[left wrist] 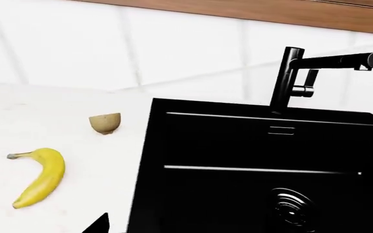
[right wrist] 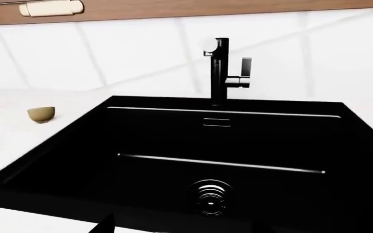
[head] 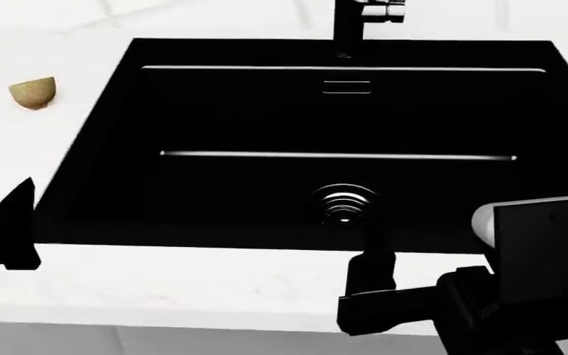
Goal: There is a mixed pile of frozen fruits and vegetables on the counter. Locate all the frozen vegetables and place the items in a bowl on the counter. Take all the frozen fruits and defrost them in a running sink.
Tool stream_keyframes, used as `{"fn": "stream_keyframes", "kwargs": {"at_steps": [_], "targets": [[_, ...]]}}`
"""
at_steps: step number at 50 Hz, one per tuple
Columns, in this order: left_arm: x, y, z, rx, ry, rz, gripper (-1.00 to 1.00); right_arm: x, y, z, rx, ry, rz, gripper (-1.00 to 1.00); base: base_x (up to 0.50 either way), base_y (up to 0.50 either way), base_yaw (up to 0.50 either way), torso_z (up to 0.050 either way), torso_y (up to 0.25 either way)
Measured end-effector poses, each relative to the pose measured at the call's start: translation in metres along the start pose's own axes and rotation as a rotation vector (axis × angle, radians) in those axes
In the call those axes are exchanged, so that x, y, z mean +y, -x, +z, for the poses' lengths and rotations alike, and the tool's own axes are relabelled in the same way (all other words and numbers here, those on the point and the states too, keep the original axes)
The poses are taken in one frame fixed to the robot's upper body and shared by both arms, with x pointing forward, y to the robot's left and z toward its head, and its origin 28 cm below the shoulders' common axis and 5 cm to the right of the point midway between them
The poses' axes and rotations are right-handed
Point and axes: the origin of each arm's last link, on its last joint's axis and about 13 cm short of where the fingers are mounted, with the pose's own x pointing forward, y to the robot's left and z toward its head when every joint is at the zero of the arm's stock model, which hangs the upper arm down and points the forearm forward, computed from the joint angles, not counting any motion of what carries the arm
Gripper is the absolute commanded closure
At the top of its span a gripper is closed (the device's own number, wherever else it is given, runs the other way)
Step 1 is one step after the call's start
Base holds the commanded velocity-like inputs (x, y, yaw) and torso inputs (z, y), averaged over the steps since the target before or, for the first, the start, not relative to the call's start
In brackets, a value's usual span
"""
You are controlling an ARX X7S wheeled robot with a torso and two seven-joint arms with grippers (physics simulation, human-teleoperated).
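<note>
While my head looks down over the basin, this is how things lie:
Sink (head: 264,111): black and rectangular, set into the white bench (head: 166,285), with a ribbed round drain (head: 343,203) and a dark faucet (right wrist: 220,70) at its back edge.
Banana (left wrist: 41,177): lying flat on the bench to the sink's left, well apart from the rim.
Kiwi half (left wrist: 105,123): on the bench beyond the banana, nearer the wall, close to the sink's corner.
My left claw (head: 3,225): high over the bench at the sink's left front corner; holds nothing I can see, opening unclear.
My right claw (head: 368,285): over the sink's front rim; I cannot tell how far apart its jaws stand.
</note>
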Motion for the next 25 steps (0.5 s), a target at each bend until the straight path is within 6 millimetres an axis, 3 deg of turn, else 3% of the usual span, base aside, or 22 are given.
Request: {"fn": "stream_keyframes", "kwargs": {"at_steps": [25], "targets": [[0.0012, -0.0002, 0.0035, -0.003, -0.005, -0.001, -1.00, -0.0005, -0.0036, -0.0009, 0.006, -0.006, 0.001, -1.00, 0.08, 0.50, 0.00, 0.000, 0.000]]}}
